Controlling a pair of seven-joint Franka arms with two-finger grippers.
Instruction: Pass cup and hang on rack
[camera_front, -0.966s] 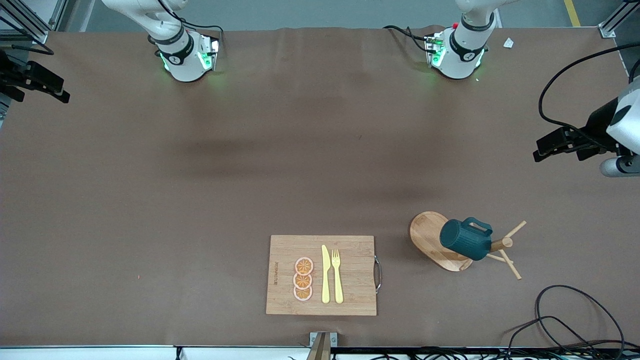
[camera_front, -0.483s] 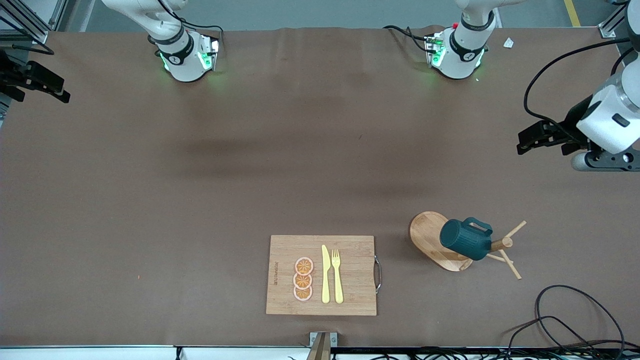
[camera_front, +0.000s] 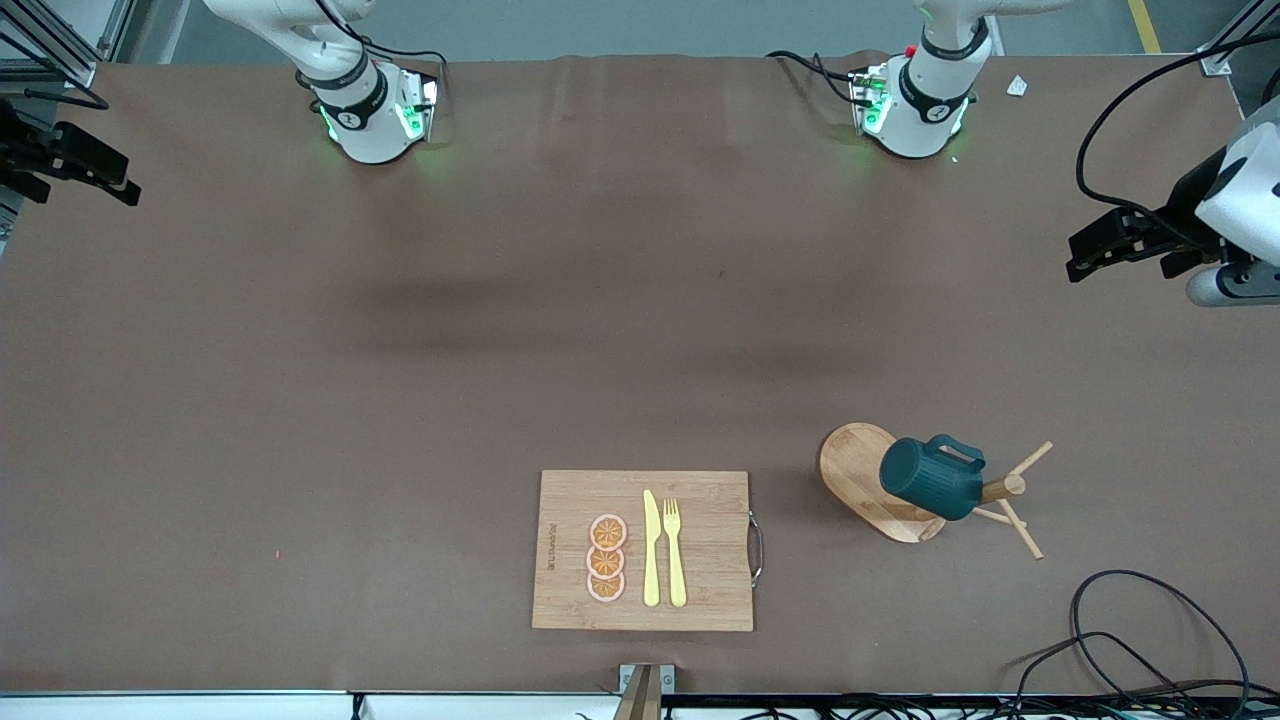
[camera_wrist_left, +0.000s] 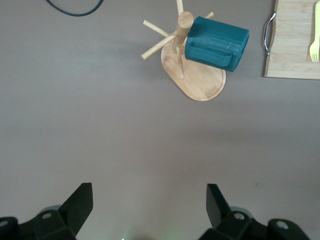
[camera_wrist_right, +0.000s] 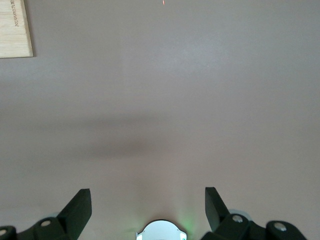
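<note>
Fingers on the left gripper (camera_wrist_left: 147, 205) and right gripper (camera_wrist_right: 147, 202) are spread, empty; cup (camera_front: 932, 479) hangs on rack (camera_front: 858, 472), so arms need only park.

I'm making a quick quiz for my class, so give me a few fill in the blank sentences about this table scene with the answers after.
1. The teal cup hangs on the wooden ____.
2. On the cutting board, the yellow knife lies between the fork and the three orange ____.
3. The left gripper is over bare table with its fingers ____, holding nothing.
4. The right gripper holds ____.

Missing words: rack; slices; open; nothing
</note>
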